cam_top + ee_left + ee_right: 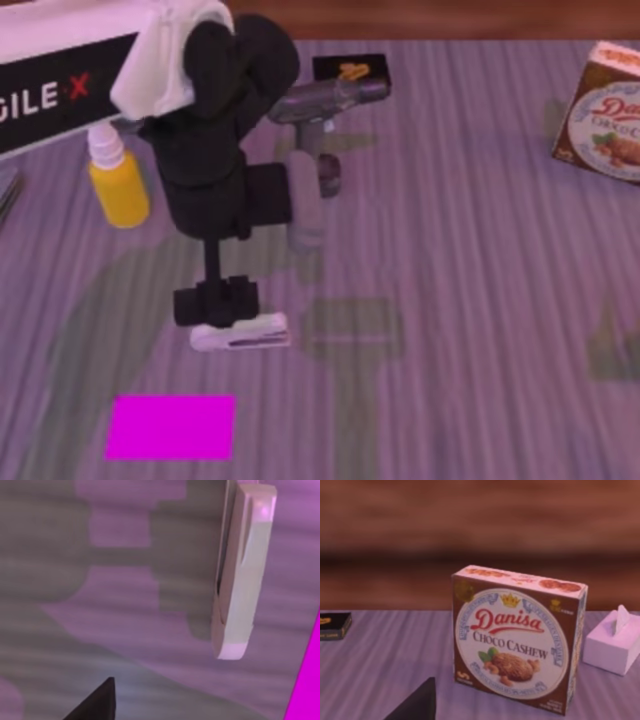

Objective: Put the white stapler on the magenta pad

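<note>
- Worktop (pixel 470 300): the pad (pixel 171 427) lies near the front left, well clear of the drill (pixel 320 110) and bottle (pixel 118 180).
- Left claw (pixel 217 302) sits over the stapler (pixel 240 333); whether it grips, I cannot tell.
- Best: close across the stapler's narrow sides, lift straight, then carry forward-left to the pad.
- Right arm is parked, facing a biscuit box (pixel 517 640).

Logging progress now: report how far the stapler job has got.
Done: the left gripper has reached the white stapler. In hand: the grasp; whether its fingers have closed cannot be seen. Left: carrying the stapler to the magenta pad, which lies bare. The right arm is out of the top view.
</note>
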Controlling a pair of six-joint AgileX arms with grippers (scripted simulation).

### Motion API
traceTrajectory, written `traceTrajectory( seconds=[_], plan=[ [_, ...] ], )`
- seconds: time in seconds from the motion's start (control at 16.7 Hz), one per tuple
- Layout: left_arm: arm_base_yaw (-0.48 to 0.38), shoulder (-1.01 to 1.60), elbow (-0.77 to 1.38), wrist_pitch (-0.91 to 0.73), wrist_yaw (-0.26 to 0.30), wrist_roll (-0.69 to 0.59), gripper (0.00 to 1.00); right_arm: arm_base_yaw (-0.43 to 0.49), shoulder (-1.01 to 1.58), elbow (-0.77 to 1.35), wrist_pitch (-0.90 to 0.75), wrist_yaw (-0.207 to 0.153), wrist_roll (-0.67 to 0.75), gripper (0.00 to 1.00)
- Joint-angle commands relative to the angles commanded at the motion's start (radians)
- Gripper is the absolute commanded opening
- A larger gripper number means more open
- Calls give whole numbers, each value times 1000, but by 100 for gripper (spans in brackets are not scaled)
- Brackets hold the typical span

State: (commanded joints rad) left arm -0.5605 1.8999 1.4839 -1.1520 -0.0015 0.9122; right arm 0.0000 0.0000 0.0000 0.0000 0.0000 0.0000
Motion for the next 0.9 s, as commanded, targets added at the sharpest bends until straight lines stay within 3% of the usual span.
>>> traceTrajectory(
  seconds=[0.54, 0.84, 0.9],
  plan=[
    [0, 118, -212, 333, 1, 4, 100, 0, 0, 0, 0, 0, 0, 100],
    [0, 125, -223, 349, 1, 5, 100, 0, 0, 0, 0, 0, 0, 100],
    [0, 125, -223, 349, 1, 5, 92, 0, 0, 0, 0, 0, 0, 100]
  ],
)
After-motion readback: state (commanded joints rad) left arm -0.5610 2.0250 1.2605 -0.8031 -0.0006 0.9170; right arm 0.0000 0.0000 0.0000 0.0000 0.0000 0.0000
